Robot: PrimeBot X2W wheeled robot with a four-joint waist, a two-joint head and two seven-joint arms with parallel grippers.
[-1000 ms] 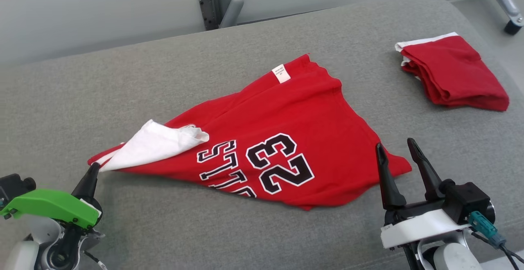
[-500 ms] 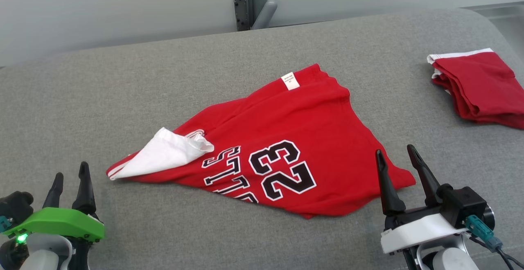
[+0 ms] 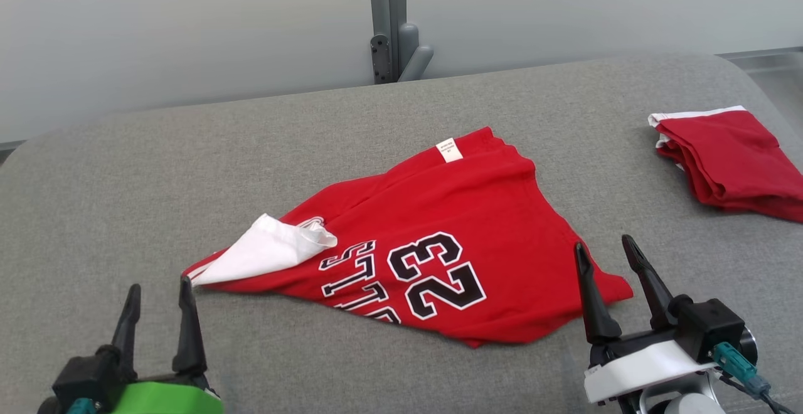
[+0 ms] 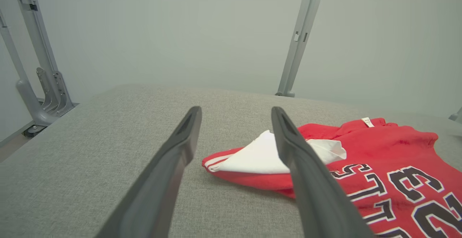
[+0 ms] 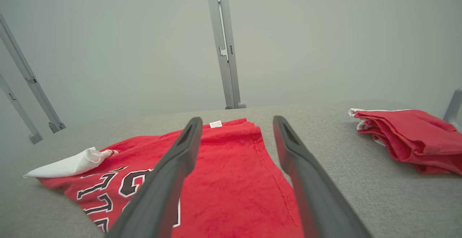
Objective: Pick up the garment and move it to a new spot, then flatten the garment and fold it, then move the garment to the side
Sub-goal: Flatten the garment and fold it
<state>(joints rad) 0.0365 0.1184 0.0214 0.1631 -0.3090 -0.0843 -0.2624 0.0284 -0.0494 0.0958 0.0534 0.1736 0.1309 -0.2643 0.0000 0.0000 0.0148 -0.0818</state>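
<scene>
While the left gripper moves and the right one waits, both with nothing in them, gray pad (image 3: pixel 125 169): one, big and soft, under everything.
Red shirt (image 3: pixel 439 213): one, lying loose on the pad, ahead of the grippers and between them. I think it is already at its new spot, since nothing holds it.
Shirt, left to do: it is bunched up, with one white sleeve (image 3: pixel 263 254) flipped over the front. It needs smoothing flat, folding, then moving to the side.
Folded red pile (image 3: pixel 734 157): one, well ahead of the right gripper and off to its right.
Left gripper (image 3: pixel 159 285): one, fingers wide apart; the sleeve's tip is just ahead of it.
Right gripper (image 3: pixel 603 243): one, fingers wide apart; the shirt's near corner is by its fingertips, touching or not I cannot tell.
White tag (image 3: pixel 449 150): one, on the shirt's far edge.
</scene>
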